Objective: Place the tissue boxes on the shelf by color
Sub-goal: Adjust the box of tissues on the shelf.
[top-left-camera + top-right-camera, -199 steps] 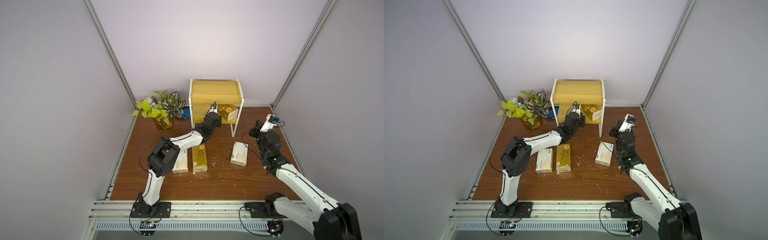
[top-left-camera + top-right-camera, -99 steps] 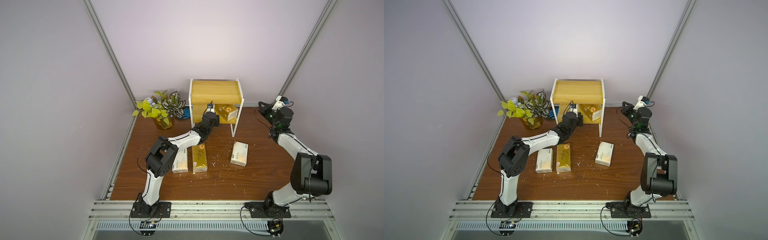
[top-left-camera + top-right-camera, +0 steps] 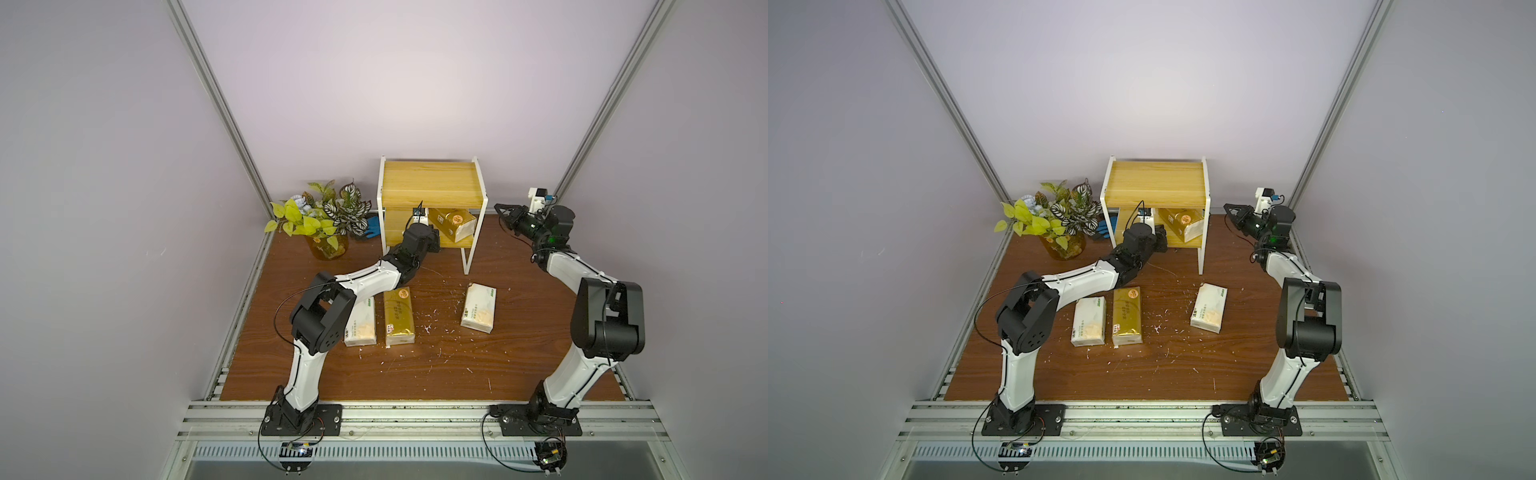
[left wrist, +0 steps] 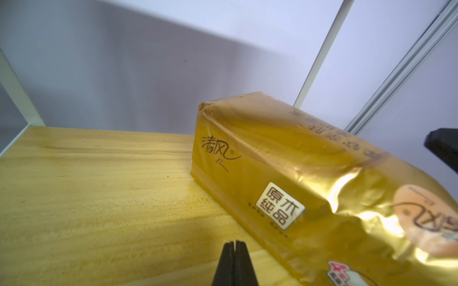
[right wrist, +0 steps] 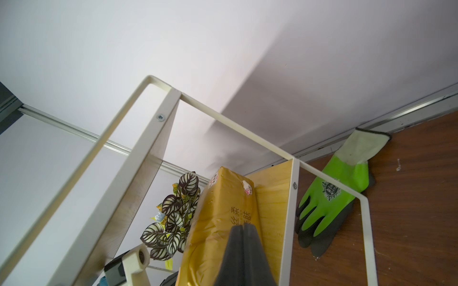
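The shelf (image 3: 432, 189) stands at the back, and one gold tissue box (image 3: 453, 222) lies tilted on its lower board. My left gripper (image 4: 234, 244) is shut and empty, hovering over that lower board (image 4: 99, 185) just beside the gold box (image 4: 285, 178). My right gripper (image 3: 500, 209) is shut and empty, off the shelf's right side and pointing at it; in its wrist view the gripper (image 5: 243, 226) faces the box's long side. On the floor lie a white box (image 3: 360, 326), a gold box (image 3: 398, 318) and another white box (image 3: 478, 307).
Potted plants (image 3: 320, 216) and a blue glove (image 3: 374, 226) sit left of the shelf. A green glove (image 5: 332, 188) lies on the floor behind the shelf by the wall. White scraps (image 3: 428, 328) dot the wooden floor. Walls enclose three sides.
My right arm swung up from near the right white box to the back right, beside the shelf. My left gripper stayed at the lower tier.
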You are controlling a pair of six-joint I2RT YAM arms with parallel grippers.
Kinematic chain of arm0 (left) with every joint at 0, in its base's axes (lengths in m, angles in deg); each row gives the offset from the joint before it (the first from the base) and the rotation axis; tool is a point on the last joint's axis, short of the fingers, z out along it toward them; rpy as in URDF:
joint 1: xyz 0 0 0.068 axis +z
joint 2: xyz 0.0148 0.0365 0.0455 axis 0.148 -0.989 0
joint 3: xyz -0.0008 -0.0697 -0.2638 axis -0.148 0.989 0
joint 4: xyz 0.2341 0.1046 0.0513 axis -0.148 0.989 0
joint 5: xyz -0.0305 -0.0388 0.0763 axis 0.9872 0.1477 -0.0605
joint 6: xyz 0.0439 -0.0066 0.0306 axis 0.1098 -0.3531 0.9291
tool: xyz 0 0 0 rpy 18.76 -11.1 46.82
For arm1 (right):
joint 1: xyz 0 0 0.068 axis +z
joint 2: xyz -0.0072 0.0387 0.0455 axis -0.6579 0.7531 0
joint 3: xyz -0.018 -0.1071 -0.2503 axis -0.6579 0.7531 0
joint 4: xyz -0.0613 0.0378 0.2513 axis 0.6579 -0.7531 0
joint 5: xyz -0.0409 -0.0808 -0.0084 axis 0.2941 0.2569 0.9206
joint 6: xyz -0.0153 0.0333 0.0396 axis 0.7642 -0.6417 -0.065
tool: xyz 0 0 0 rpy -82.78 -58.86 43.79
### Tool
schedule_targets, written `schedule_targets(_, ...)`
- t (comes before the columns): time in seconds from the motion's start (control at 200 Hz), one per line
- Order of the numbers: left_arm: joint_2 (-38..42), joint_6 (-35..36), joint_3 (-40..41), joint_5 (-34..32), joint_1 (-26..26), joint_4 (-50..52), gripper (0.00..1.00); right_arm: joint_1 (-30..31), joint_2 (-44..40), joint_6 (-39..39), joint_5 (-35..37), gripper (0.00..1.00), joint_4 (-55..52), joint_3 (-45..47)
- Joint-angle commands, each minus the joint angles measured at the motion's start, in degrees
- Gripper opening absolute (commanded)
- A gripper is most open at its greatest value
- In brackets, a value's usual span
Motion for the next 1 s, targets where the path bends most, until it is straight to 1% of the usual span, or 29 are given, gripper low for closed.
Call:
schedule_targets(0.0, 4.47, -1.21, -0.91, -0.15, 0.81, -7.16, 0.01, 2.12, 1.10, 0.34, -4.16, 0.00, 0.56, -3.05)
schedule_targets(0.14, 4.45, -1.38, -1.09, -0.07, 0.81, -6.73, 0.01, 3.99, 1.53, 2.12, -4.29, 0.00, -0.62, -3.07)
schedule_targets(0.36, 4.48, -1.12, -1.13, -0.15, 0.81, -6.71, 0.01, 5.09, 0.77, 4.32, -4.70, 0.00, -2.82, 0.10)
schedule_targets(0.55, 3.56, -1.20, -2.41, 0.58, 0.81, -6.41, 0.01, 6.72, -2.38, 6.97, -3.39, 0.00, -6.24, 4.15)
schedule_targets(0.731, 2.80, -1.13, -3.20, 1.60, 0.81, -6.28, 0.01, 9.05, -5.30, 7.73, -2.76, 0.00, -5.92, 7.35)
schedule_targets(0.851, 2.89, -0.97, -3.05, 1.61, 0.77, -6.18, 0.01, 9.41, -6.74, 7.90, -2.61, 0.00, -5.94, 8.63)
schedule_targets(0.911, 3.03, -0.91, -2.73, 1.69, 0.81, -6.15, 0.01, 9.41, -7.72, 8.34, -1.96, 0.00, -6.39, 9.67)
schedule_targets(0.996, 3.65, -1.00, -1.84, 1.34, 0.81, -6.27, 0.02, 9.41, -9.58, 11.29, 0.78, 0.00, -9.84, 10.20)
